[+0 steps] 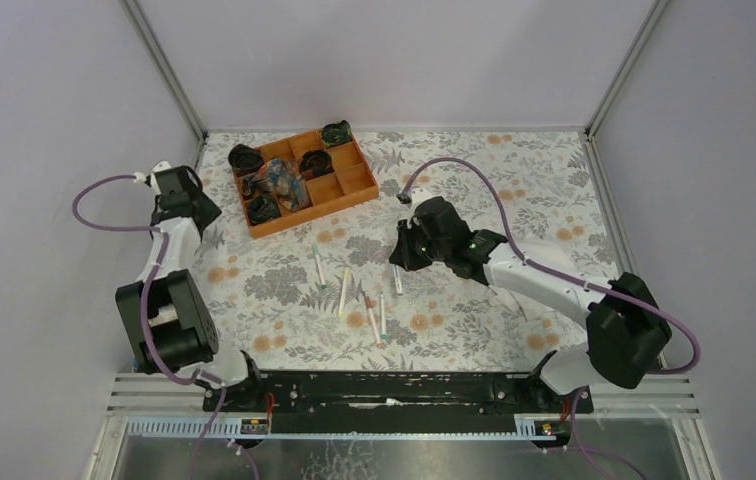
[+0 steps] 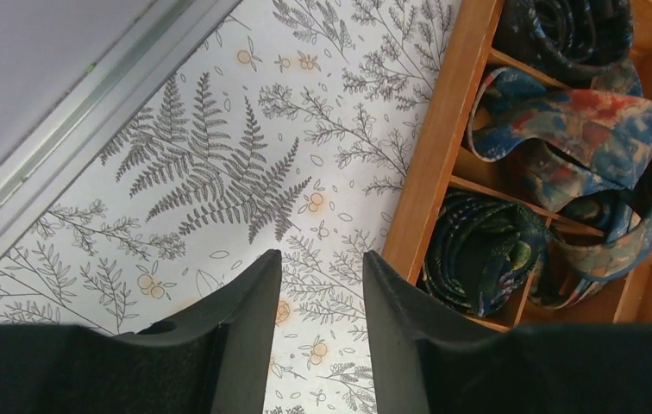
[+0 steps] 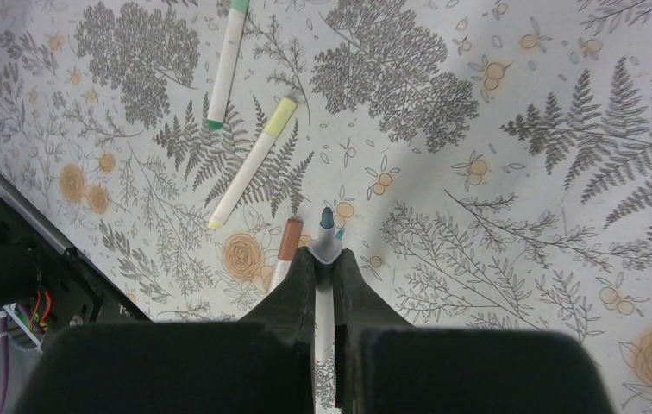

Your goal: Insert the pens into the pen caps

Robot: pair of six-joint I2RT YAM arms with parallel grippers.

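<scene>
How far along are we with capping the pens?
Done, apparently: green pen, yellow pen and brown pen look capped. In hand: right end effector grips a teal-tipped pen, tip bare. Remaining: capping it; left end effector is empty.

Orange tray (image 1: 319,210), rolled ties (image 1: 281,182) inside; floral tablecloth (image 1: 514,190).

tablecloth (image 3: 512,103): white, grey fern and leaf print, scattered pale orange flowers
tray (image 2: 430,164): orange-brown
rolled tie (image 2: 478,250): dark navy-green, faint speckle
loose tie (image 2: 581,129): blue with rust-red and teal blotches
green-ended pen (image 3: 226,65): white barrel, green at both ends
yellow-capped pen (image 3: 253,164): white barrel, pale yellow cap
brown-capped pen (image 3: 288,246): rust-brown cap
teal-tipped pen (image 3: 324,319): white barrel, teal tip
left gripper (image 2: 321,267), right gripper (image 3: 326,259): black
cables (image 1: 104,190): purple
walls (image 1: 44,100): pale lilac-grey
</scene>
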